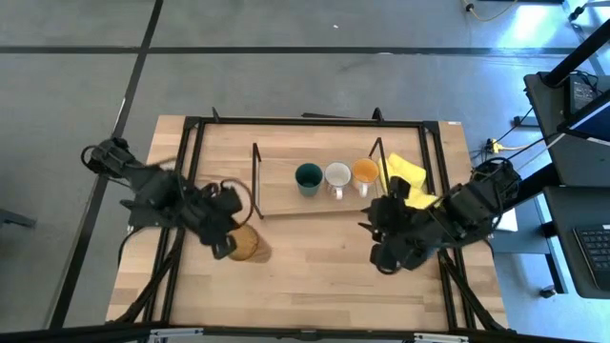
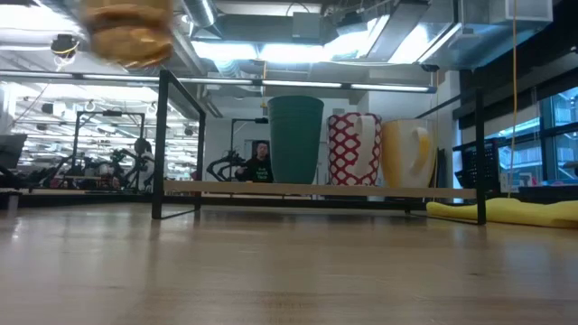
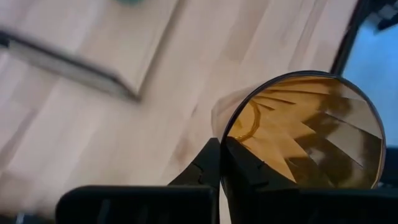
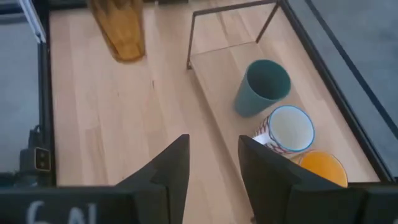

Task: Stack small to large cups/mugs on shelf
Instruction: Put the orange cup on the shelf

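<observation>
I see my left gripper (image 1: 232, 243) pinching the rim of the amber tumbler (image 1: 245, 244), lifted off the table (image 1: 315, 267) near the shelf's (image 1: 286, 195) left end. My right gripper (image 1: 381, 250) hangs spread and empty toward the table's right edge.

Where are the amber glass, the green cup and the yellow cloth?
amber glass (image 4: 121, 31), right wrist view, ribbed side wall.
green cup (image 1: 308, 176), high view, open mouth.
yellow cloth (image 2: 515, 211), low view, its folded top surface.
</observation>
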`<move>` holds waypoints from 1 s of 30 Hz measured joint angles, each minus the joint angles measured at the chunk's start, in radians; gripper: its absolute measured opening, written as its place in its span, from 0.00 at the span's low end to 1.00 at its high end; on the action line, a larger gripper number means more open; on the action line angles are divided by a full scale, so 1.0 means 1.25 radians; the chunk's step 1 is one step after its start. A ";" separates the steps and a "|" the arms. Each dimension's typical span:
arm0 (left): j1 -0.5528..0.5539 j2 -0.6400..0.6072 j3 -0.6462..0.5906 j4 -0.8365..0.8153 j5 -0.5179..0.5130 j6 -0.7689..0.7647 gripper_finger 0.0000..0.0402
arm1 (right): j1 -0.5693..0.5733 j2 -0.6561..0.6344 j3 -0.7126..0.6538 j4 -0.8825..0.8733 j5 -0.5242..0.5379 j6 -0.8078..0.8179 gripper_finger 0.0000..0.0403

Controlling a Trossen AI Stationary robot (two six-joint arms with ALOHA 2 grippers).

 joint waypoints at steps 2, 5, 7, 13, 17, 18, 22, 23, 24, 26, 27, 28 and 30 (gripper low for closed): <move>0.036 0.000 0.026 0.014 -0.008 0.048 0.00 | 0.014 -0.003 0.000 -0.005 0.020 0.034 0.34; 0.107 0.001 0.039 0.007 -0.020 0.113 0.00 | 0.035 -0.006 0.000 -0.004 0.059 0.064 0.34; 0.165 0.005 0.039 -0.002 -0.021 0.163 0.00 | 0.046 -0.007 0.000 -0.004 0.083 0.082 0.34; 0.329 0.042 0.039 0.045 0.007 0.320 0.00 | 0.055 -0.008 0.000 -0.004 0.108 0.131 0.34; 0.414 0.076 0.039 0.057 0.065 0.390 0.00 | 0.055 -0.008 0.000 -0.004 0.108 0.154 0.34; 0.434 0.085 0.039 0.051 0.081 0.410 0.00 | 0.055 -0.008 0.000 -0.004 0.108 0.158 0.34; 0.501 0.119 0.039 0.048 0.107 0.478 0.00 | 0.055 -0.008 0.000 -0.004 0.108 0.173 0.34; 0.516 0.128 0.039 0.049 0.111 0.493 0.00 | 0.055 -0.008 0.000 -0.004 0.108 0.175 0.34; 0.531 0.137 0.039 0.049 0.112 0.510 0.00 | 0.055 -0.008 0.000 -0.004 0.108 0.176 0.34; 0.560 0.156 0.039 0.049 0.113 0.537 0.00 | 0.055 -0.008 0.000 -0.004 0.108 0.177 0.34; 0.574 0.165 0.039 0.049 0.113 0.550 0.00 | 0.055 -0.008 -0.001 -0.004 0.108 0.177 0.34; 0.588 0.173 0.039 0.049 0.118 0.562 0.00 | 0.055 -0.008 -0.005 -0.004 0.109 0.177 0.34; 0.610 0.191 0.039 0.053 0.138 0.587 0.00 | 0.055 -0.008 -0.015 -0.004 0.108 0.177 0.34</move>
